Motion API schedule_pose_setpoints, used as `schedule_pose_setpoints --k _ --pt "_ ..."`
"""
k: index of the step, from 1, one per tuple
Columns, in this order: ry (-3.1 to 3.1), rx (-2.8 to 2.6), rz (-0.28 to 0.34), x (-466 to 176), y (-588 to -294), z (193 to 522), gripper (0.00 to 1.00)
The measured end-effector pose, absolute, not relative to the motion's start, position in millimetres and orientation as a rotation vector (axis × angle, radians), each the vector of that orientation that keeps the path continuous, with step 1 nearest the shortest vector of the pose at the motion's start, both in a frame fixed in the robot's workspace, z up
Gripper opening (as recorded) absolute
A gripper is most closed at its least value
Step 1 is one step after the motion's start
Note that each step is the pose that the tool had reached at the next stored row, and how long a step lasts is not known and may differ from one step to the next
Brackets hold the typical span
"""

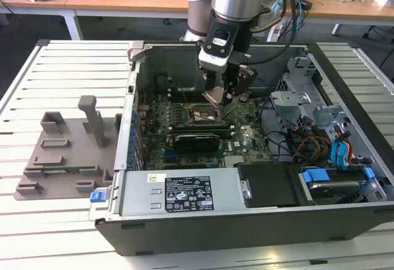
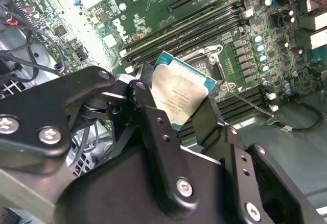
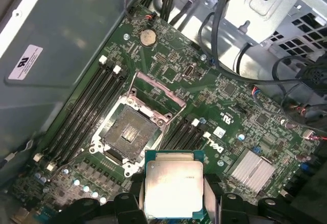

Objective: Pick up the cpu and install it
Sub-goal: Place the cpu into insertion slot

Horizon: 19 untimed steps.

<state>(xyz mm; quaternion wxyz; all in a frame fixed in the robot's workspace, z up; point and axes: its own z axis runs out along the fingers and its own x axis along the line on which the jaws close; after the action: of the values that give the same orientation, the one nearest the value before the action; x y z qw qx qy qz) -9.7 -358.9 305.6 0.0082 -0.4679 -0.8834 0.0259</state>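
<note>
The cpu [image 2: 179,94] is a flat square chip with a silvery top plate and a thin green edge. My gripper [image 2: 176,102] is shut on it, with a black finger [image 2: 144,92] against each of two opposite edges. In the exterior view the gripper [image 1: 225,98] hangs inside the open computer case, holding the cpu [image 1: 216,96] tilted just above the motherboard. In the first wrist view the cpu [image 3: 173,188] sits beside the open socket [image 3: 130,132], apart from it. The socket's metal load frame [image 3: 156,95] is swung up and its contact field is bare.
A grey plastic fixture tray [image 1: 61,147] lies on the slatted table at the exterior view's left. Inside the case are the power supply [image 1: 184,193], a drive cage [image 1: 295,98], loose cables [image 1: 308,142], memory slots [image 3: 84,114] beside the socket and a finned heatsink [image 3: 253,170].
</note>
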Motion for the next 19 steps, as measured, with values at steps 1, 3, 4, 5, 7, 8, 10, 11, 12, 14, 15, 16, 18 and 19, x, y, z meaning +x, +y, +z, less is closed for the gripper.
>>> schedule_pose_setpoints --k 1,3,4,5,7,8,10,11,12,14,15,16,18,19 --pt "-2.754 -1.474 0.081 -9.7 -359.0 305.6 0.55" --pt "-2.745 -1.491 0.081 -9.7 -359.0 305.6 0.55" --pt "-2.739 -1.502 0.081 -9.7 -358.9 305.5 0.55" --pt "-2.731 -1.515 0.080 -9.7 -358.9 305.5 0.55" --pt "-2.722 -1.531 0.080 -9.7 -359.0 305.5 0.55" --pt "-2.716 -1.541 0.080 -9.7 -359.0 305.5 0.55" --pt "-2.707 -1.557 0.080 -9.7 -358.9 305.4 0.55" --pt "-2.703 -1.564 0.080 -9.7 -359.0 305.4 0.55" --pt "-2.696 -1.575 0.080 -9.7 -359.0 305.4 0.55" --pt "-2.684 -1.595 0.080 -9.7 -359.0 305.3 0.55" --pt "-2.675 -1.609 0.079 -9.7 -359.0 305.3 0.55" --pt "-2.663 -1.627 0.079 -9.7 -358.9 305.3 0.55" --pt "-2.650 -1.647 0.079 -9.7 -359.0 305.2 0.55" --pt "-2.646 -1.654 0.079 -9.7 -358.9 305.2 0.55"
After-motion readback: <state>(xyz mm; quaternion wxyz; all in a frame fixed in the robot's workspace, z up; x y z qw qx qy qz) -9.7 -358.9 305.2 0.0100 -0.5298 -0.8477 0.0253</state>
